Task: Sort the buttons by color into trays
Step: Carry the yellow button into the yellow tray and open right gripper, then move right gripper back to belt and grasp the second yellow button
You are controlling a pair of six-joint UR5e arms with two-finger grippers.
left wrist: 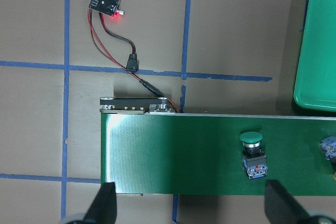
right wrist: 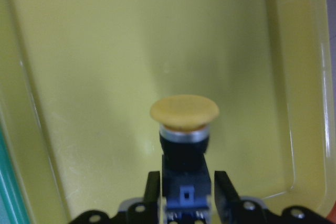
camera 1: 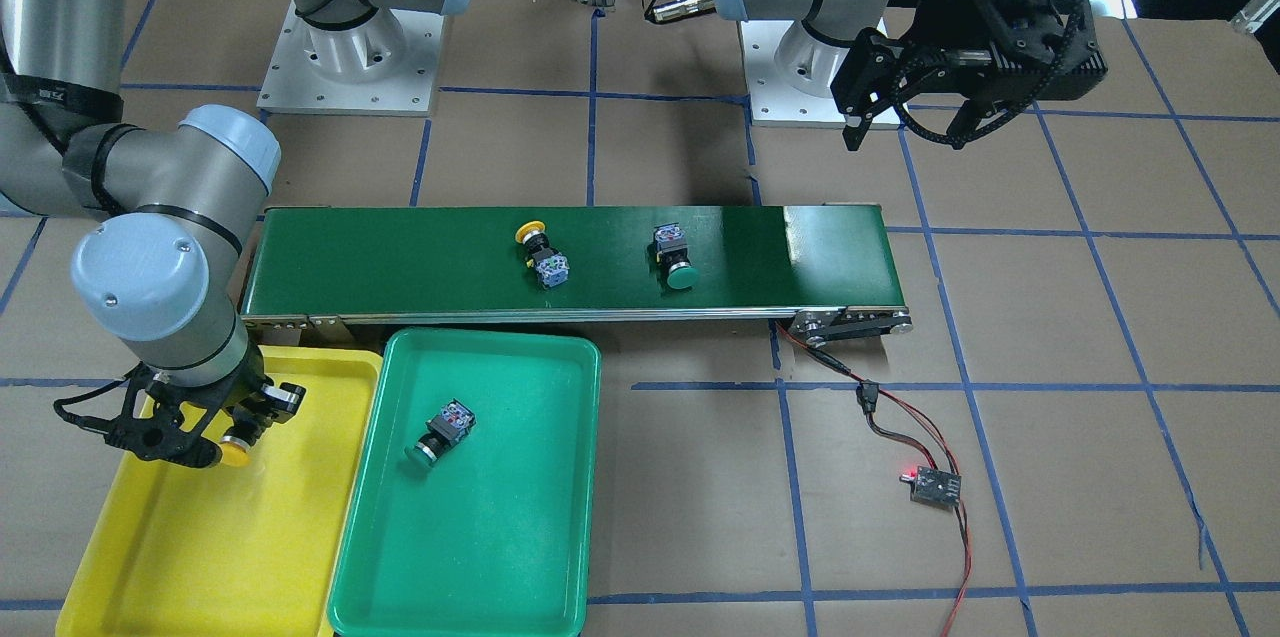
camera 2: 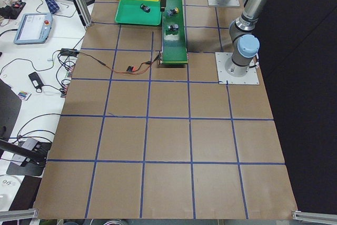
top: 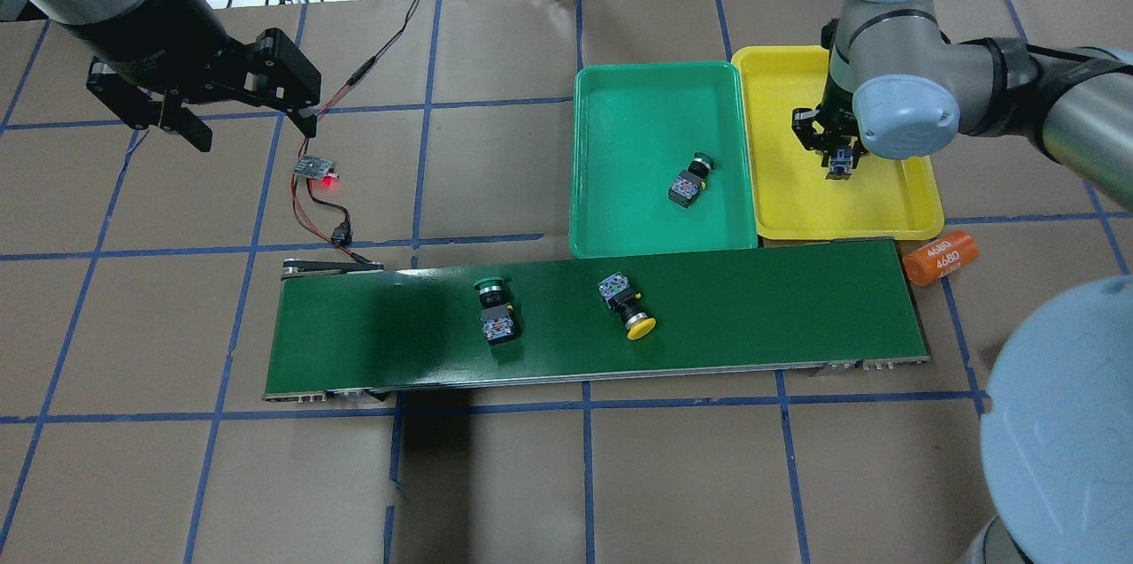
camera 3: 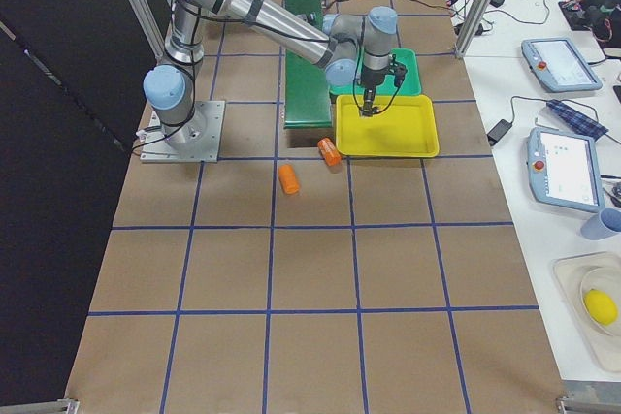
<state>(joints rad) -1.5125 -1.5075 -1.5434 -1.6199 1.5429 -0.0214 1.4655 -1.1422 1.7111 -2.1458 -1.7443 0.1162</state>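
Placement step: right gripper point(right wrist: 185, 184) clamping yellow button point(right wrist: 184, 113), hanging over yellow tray point(right wrist: 94, 51); next move likely calling for lowering, letting go. Left gripper point(left wrist: 191, 203) hovering, fingers spread, empty.

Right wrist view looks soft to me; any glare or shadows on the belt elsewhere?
Right wrist view: blurred throughout, even the yellow button between the jaws. Front-facing view: glare patch on the conveyor belt toward its wired end. Overhead view: dark shadow near that end. Left wrist view: sharp.
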